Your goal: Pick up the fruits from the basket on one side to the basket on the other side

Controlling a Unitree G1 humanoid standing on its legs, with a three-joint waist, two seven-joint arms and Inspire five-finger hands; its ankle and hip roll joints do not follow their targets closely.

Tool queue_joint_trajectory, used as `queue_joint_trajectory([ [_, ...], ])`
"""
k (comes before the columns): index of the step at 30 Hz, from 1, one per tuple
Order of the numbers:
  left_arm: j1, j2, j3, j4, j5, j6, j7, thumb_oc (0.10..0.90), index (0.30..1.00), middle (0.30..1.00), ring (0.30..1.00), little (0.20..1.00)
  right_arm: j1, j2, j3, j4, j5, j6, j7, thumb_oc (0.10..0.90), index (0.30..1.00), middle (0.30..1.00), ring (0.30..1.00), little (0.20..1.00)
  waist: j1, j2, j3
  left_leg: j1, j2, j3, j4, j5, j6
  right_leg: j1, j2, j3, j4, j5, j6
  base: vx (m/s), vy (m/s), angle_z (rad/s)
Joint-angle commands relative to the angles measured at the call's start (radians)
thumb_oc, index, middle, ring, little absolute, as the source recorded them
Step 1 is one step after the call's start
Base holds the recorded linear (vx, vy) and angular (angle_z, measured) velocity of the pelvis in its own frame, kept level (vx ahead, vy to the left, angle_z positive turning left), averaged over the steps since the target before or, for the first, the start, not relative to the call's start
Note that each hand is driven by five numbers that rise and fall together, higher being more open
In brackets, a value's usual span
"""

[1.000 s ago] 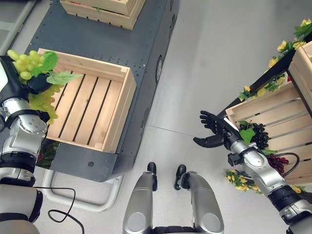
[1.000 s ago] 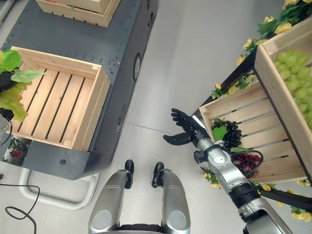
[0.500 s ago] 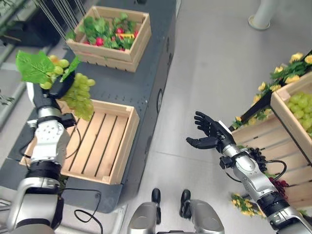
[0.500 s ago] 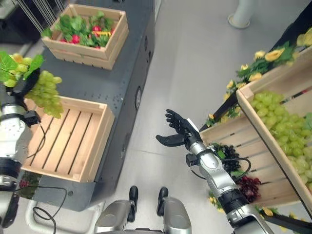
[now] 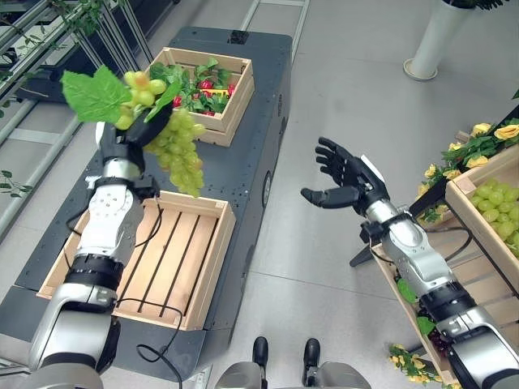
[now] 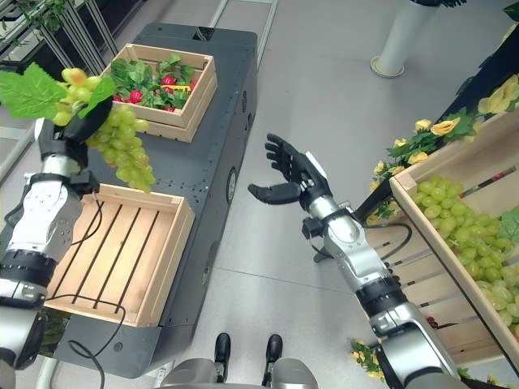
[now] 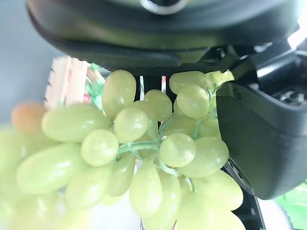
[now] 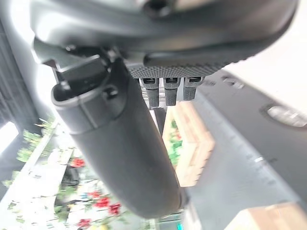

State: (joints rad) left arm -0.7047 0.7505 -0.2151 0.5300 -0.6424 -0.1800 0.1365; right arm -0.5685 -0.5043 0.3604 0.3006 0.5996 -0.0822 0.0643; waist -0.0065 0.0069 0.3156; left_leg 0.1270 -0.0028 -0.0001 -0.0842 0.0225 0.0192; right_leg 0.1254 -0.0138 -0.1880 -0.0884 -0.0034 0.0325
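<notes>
1. Green grape bunch (image 5: pixel 174 150) with leaf up in the air, clamped in left hand (image 5: pixel 130 136); fingers curled round the stem end, bunch dangling above the far rim of the slatted wooden crate (image 5: pixel 142 259) on the dark desk (image 5: pixel 268 105).
2. Slatted crate bare inside; no fruit dropped yet.
3. Right hand (image 5: pixel 345 178) raised over the floor, fingers spread apart, holding nothing.
4. More green grapes (image 6: pixel 454 231) lying in the crate at the right.
5. Judged: 1 bunch mid-transfer; pass to the right hand still to come, then return for the rest.
</notes>
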Motion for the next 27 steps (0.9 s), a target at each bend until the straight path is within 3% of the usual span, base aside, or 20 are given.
queue_joint_trajectory([
  [1, -0.140, 0.001, -0.027, -0.017, 0.007, -0.088, -0.020, 0.400, 0.300, 0.300, 0.300, 0.300, -0.002, 0.041, 0.017, -0.062, 0.113, -0.036, -0.014, 0.800, 0.900, 0.900, 0.900, 0.900, -0.001, 0.028, -0.255, -0.046, -0.071, -0.012, -0.003, -0.031, -0.015, -0.031, -0.005, 0.055, 0.001, 0.014, 0.003, 0.01, -0.032, -0.10],
  [11, -0.213, -0.095, -0.105, -0.072, 0.009, -0.023, -0.077, 0.400, 0.300, 0.300, 0.300, 0.300, -0.056, 0.147, -0.009, -0.086, 0.392, 0.073, 0.026, 0.800, 0.900, 0.900, 0.900, 0.900, -0.024, 0.023, -0.284, -0.029, -0.059, 0.032, -0.003, -0.045, -0.012, -0.026, 0.004, 0.079, 0.001, 0.011, -0.001, 0.03, -0.032, -0.10],
  [18, -0.238, -0.150, -0.149, -0.070, 0.018, -0.013, -0.094, 0.400, 0.300, 0.300, 0.300, 0.300, -0.075, 0.199, -0.001, -0.085, 0.543, 0.148, 0.023, 0.800, 0.900, 0.900, 0.900, 0.900, -0.037, 0.014, -0.298, -0.019, -0.052, 0.055, -0.003, -0.050, -0.010, -0.025, 0.008, 0.091, 0.001, 0.013, 0.000, 0.03, -0.022, -0.12],
  [27, -0.244, -0.179, -0.180, -0.100, 0.024, -0.020, -0.141, 0.400, 0.300, 0.300, 0.300, 0.300, -0.082, 0.220, -0.002, -0.098, 0.630, 0.151, 0.021, 0.800, 0.900, 0.900, 0.900, 0.900, -0.042, 0.003, -0.309, -0.012, -0.048, 0.065, -0.003, -0.052, -0.006, -0.019, 0.012, 0.099, 0.001, 0.011, -0.002, 0.01, -0.012, -0.03],
])
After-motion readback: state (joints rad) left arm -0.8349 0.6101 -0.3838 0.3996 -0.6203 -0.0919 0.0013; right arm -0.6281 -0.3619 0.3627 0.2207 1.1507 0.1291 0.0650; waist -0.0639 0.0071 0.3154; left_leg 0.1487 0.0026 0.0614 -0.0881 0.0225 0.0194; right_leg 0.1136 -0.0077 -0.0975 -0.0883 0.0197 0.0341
